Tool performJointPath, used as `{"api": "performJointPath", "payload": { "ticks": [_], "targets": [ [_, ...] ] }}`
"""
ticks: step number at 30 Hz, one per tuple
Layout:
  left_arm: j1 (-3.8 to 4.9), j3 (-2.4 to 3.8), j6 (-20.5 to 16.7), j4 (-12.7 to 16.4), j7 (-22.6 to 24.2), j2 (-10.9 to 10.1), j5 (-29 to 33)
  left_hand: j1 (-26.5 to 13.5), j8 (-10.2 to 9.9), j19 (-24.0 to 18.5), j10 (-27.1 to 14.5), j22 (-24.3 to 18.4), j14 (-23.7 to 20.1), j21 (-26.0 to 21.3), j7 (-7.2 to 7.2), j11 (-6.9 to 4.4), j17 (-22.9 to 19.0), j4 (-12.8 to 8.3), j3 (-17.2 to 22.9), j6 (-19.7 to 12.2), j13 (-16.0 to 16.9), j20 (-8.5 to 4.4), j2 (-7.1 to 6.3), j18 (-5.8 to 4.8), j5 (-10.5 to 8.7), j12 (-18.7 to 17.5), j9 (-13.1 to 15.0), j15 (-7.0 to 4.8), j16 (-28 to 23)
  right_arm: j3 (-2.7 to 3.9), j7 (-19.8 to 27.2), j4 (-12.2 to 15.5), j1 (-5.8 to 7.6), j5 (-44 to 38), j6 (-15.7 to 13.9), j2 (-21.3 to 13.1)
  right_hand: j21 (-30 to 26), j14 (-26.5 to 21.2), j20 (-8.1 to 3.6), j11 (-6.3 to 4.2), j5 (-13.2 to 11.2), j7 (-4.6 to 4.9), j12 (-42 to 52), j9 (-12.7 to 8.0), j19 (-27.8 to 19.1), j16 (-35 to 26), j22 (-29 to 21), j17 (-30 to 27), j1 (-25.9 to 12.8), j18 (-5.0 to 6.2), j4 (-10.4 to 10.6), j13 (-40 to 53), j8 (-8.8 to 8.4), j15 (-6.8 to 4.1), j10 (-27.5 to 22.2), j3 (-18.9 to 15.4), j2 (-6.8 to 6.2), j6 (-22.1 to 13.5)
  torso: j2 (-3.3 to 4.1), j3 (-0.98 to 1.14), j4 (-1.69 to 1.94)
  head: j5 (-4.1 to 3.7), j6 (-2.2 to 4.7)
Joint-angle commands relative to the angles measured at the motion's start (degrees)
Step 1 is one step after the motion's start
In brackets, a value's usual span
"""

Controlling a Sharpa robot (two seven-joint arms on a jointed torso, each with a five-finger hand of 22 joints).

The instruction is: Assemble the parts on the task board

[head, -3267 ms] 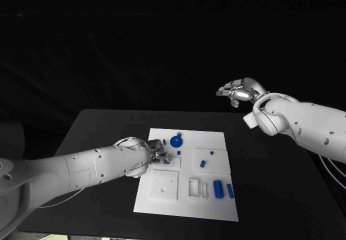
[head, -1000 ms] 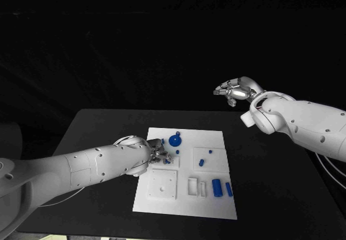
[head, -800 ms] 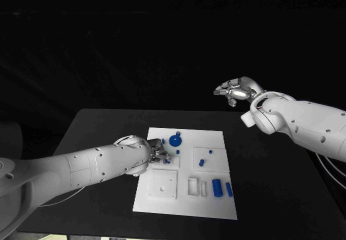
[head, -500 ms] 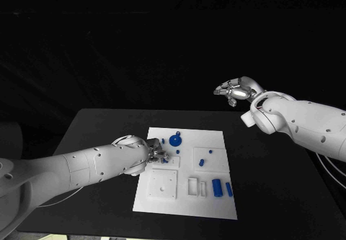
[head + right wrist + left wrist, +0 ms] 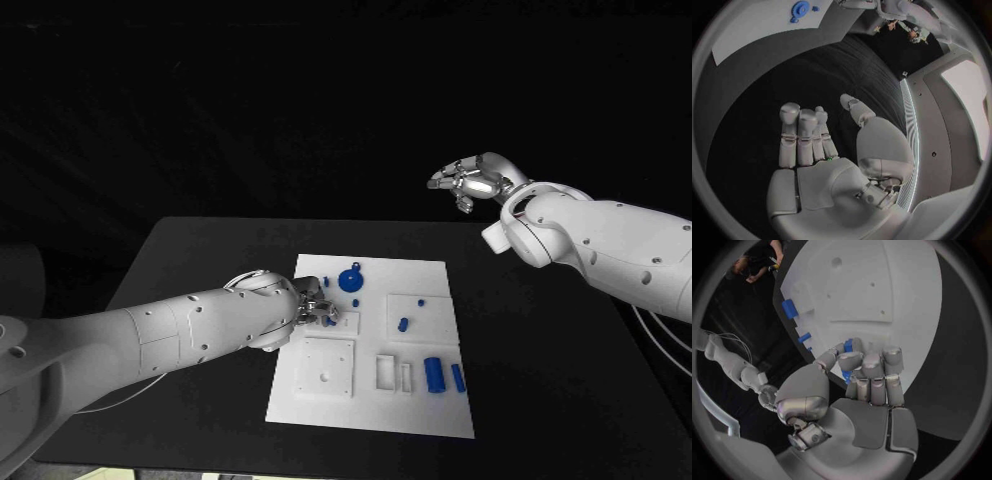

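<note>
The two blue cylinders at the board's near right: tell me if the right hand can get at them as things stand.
Probably yes. The right hand is open and raised beyond the table, and nothing covers the cylinders; the left hand, holding a blue part, works across the board.

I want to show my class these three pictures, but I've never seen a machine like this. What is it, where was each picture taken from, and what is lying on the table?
It is a robot with two white arms, each ending in a silver robot hand. One picture looks down from its head; the two round ones come from cameras at its wrists.

On the black table lies a white task board with small blue parts: a round piece and several rods and pegs.

The left robot hand is at the board, fingers curled around a small blue part. The right robot hand is raised above the table, fingers apart, holding nothing.
</note>
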Motion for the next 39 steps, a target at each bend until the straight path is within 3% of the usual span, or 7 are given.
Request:
{"api": "performJointPath", "payload": {
  "ticks": [1,9,13,32,33,35,39],
  "targets": [
    [-0.08,-0.06,1.2,0.2,-0.2,0.2,-0.4,1.1,0.1,-0.4,-2.1,1.0,0.0,0.3,-4.65,-2.20,-0.1,-0.3,0.1,7.5,-0.1,-4.13,1.46,0.31,0.36,0.2,0.0,-0.39,0.2,0.03,0.3,0.0,0.01,-0.2,0.8,0.1,-0.4,0.0,-0.40,0.04,0.3,0.81,0.2,-0.1,-0.1,-0.3,0.1,-0.1,-0.3,3.98,-0.4,-0.1,-0.34,0.12,-0.4,-0.1,0.34,0.3,0.02,0.02,0.00,0.06,-0.06],
    [-0.08,-0.06,1.7,0.0,-0.1,0.7,-0.7,0.4,0.2,-0.4,-2.1,1.0,0.0,0.3,-4.62,-2.15,-0.2,0.0,-0.2,7.6,-0.3,-4.06,0.60,0.27,-0.44,0.5,0.1,-0.34,0.3,0.03,0.2,-0.1,0.01,-0.2,1.0,0.3,-0.4,0.0,-0.40,0.04,0.3,0.81,0.2,-0.1,-0.1,-0.3,0.1,-0.1,-0.3,3.98,-0.4,-0.1,-0.34,0.12,-0.4,-0.1,0.34,0.3,0.01,0.08,-0.06,0.20,-0.06],
    [-0.07,-0.06,2.0,-0.1,-0.1,0.9,-0.7,-0.3,0.3,-0.5,-2.2,0.9,-0.1,0.3,-4.67,-2.17,-0.4,1.6,-0.5,7.9,-0.6,-4.10,-0.93,0.41,-5.55,0.9,0.1,-0.33,0.4,0.03,0.2,-0.1,0.01,-0.2,1.0,0.3,-0.4,0.0,-0.40,0.04,0.3,0.81,0.2,-0.1,-0.1,-0.3,0.1,-0.1,-0.3,3.98,-0.4,-0.1,-0.35,0.12,-0.4,-0.1,0.34,0.3,0.00,0.09,-0.06,0.21,-0.07],
    [-0.08,-0.07,2.4,-0.5,-0.4,1.4,-0.7,-0.2,0.3,-0.5,-2.2,0.9,-0.1,0.4,-4.63,-2.12,-0.5,2.2,-0.5,8.0,-0.8,-4.10,-1.53,0.47,-6.81,1.3,0.1,-0.34,0.6,0.03,0.2,0.0,0.01,-0.2,1.1,0.4,-0.4,0.0,-0.40,0.04,0.4,0.80,0.2,-0.1,-0.1,-0.3,0.1,-0.1,-0.3,3.98,-0.5,-0.1,-0.35,0.12,-0.4,-0.1,0.35,0.3,0.01,0.05,-0.03,0.09,-0.16],
    [-0.08,-0.07,2.4,-0.5,-0.4,1.4,-0.7,-0.3,0.3,-0.5,-2.3,0.9,-0.1,0.4,-4.64,-2.10,-0.6,2.4,-0.5,8.0,-0.8,-4.10,-1.75,0.48,-7.26,1.3,0.1,-0.35,0.6,0.03,0.2,0.0,0.01,-0.2,1.1,0.4,-0.4,0.0,-0.40,0.04,0.4,0.80,0.2,-0.1,-0.1,-0.3,0.1,-0.1,-0.3,3.98,-0.5,-0.2,-0.35,0.12,-0.4,-0.1,0.35,0.3,0.00,0.05,-0.02,0.06,-0.18],
    [-0.08,-0.07,2.5,-0.5,-0.4,1.4,-0.7,-0.4,0.3,-0.6,-2.4,0.9,-0.2,0.4,-4.71,-2.09,-0.7,3.1,-0.6,8.0,-1.1,-4.13,-2.38,0.59,-10.85,1.5,0.1,-0.40,0.7,0.03,0.2,0.0,0.01,-0.2,1.1,0.4,-0.4,0.0,-0.40,0.04,0.4,0.80,0.2,-0.1,-0.1,-0.3,0.1,-0.1,-0.3,3.98,-0.5,-0.2,-0.35,0.12,-0.4,-0.1,0.35,0.3,0.01,0.04,-0.03,0.06,-0.18],
    [-0.08,-0.07,2.2,-0.6,-0.6,1.3,-0.7,-0.4,0.3,-0.6,-2.4,0.9,-0.2,0.4,-4.65,-2.14,-0.7,3.3,-0.7,8.0,-1.2,-4.12,-2.89,0.60,-11.44,1.6,0.1,-0.42,0.7,0.03,0.2,-0.1,0.01,-0.2,1.1,0.3,-0.4,0.0,-0.40,0.04,0.4,0.80,0.2,-0.1,-0.1,-0.3,0.1,-0.1,-0.4,3.98,-0.5,-0.2,-0.35,0.12,-0.4,-0.1,0.34,0.3,0.02,0.02,-0.02,0.05,-0.19]
  ]
}}
